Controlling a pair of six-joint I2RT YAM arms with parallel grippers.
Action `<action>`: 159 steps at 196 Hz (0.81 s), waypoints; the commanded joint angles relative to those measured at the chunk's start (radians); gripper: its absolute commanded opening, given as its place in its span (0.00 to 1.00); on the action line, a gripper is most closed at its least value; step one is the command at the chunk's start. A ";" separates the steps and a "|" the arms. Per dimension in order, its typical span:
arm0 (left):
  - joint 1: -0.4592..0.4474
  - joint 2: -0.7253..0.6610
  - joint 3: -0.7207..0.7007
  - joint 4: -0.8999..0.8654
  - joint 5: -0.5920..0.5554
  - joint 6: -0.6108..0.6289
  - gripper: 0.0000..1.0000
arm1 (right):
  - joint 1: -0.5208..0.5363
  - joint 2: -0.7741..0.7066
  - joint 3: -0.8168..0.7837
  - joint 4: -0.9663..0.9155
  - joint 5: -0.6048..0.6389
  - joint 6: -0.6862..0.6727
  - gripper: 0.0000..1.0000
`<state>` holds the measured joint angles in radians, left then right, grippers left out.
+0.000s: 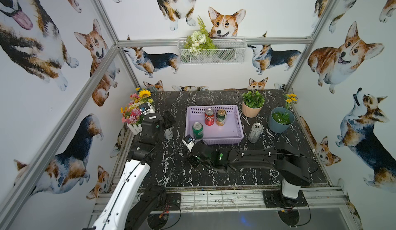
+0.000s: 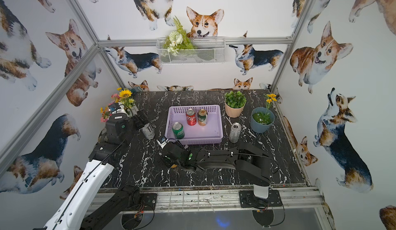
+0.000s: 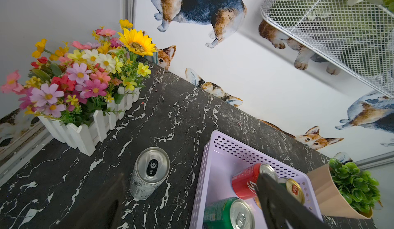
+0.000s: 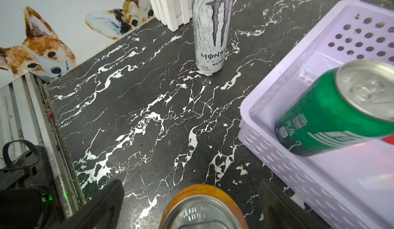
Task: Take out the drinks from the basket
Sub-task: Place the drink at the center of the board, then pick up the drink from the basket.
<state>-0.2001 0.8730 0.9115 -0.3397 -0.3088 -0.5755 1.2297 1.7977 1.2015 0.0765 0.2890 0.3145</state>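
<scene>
Lilac basket at mid tabletop, holding three upright drinks: red can and dark-green-and-gold can side by side toward the rear, bright green can at the near left corner. Outside it, three more standing on the tabletop: silver can between basket and white flower box, second silver can beyond the opposite wall, orange can just off the near left corner. Right gripper spread wide to either side of the orange can, gaps visible on both flanks; read as a set-down, placed clear of the basket. Left gripper likewise wide and empty, poised above the silver can, probably ready for the next reach. Task judged half done.
</scene>
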 commanded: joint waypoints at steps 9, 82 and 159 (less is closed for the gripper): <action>0.001 -0.009 -0.003 0.019 0.009 0.006 1.00 | -0.002 -0.068 0.071 0.003 0.102 -0.036 1.00; 0.001 -0.009 -0.020 0.022 0.032 0.007 1.00 | -0.219 -0.012 0.173 -0.230 0.085 0.086 0.95; 0.001 -0.005 -0.026 0.028 0.035 0.009 1.00 | -0.280 0.188 0.345 -0.282 0.043 0.078 1.00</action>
<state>-0.2001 0.8688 0.8886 -0.3328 -0.2802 -0.5751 0.9592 1.9530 1.5238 -0.1707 0.3408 0.3832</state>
